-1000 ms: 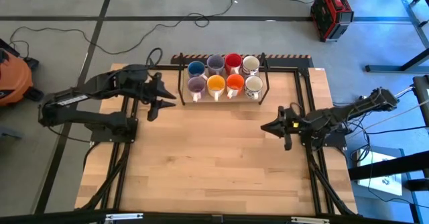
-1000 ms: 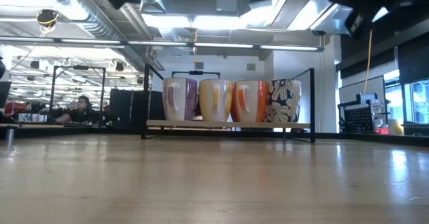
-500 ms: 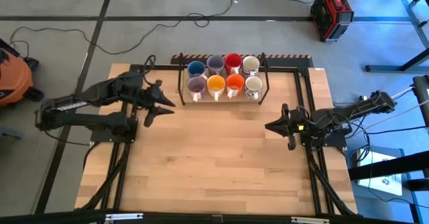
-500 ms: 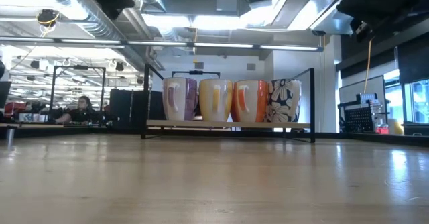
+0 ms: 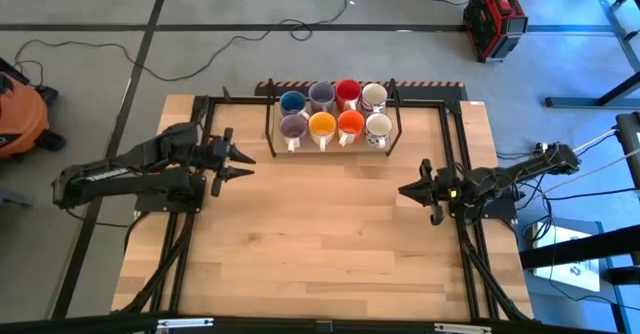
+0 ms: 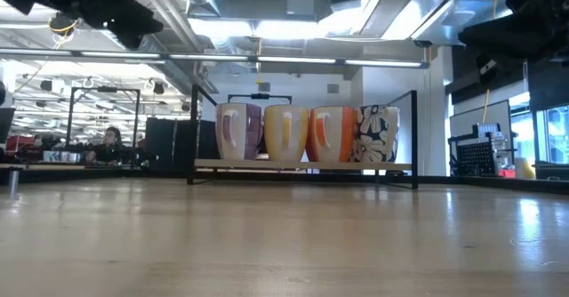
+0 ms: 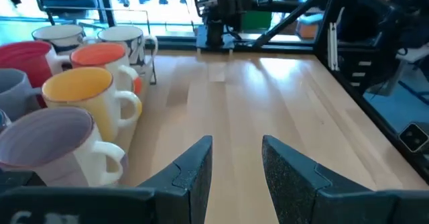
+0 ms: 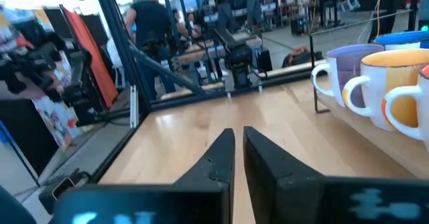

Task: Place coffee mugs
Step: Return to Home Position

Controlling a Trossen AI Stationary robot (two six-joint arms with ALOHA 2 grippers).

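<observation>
1. At the table's (image 5: 320, 244) far edge, a shelf (image 5: 268, 122) holds eight mugs in two rows of four.
2. Back row, left to right in the high view: blue mug (image 5: 292, 101), back lilac mug (image 5: 321, 96), red mug (image 5: 347, 93), white mug (image 5: 373, 96).
3. Front row: front lilac mug (image 5: 293, 126), yellow mug (image 5: 321, 126), orange mug (image 5: 350, 124), flowered mug (image 5: 378, 127).
4. Left gripper (image 5: 245, 165) hangs above the table near the shelf's left end, fingers apart, holding nothing.
5. Right gripper (image 5: 404, 190) hangs over the table's right side, apart from the shelf, fingers almost together, holding nothing.
</observation>
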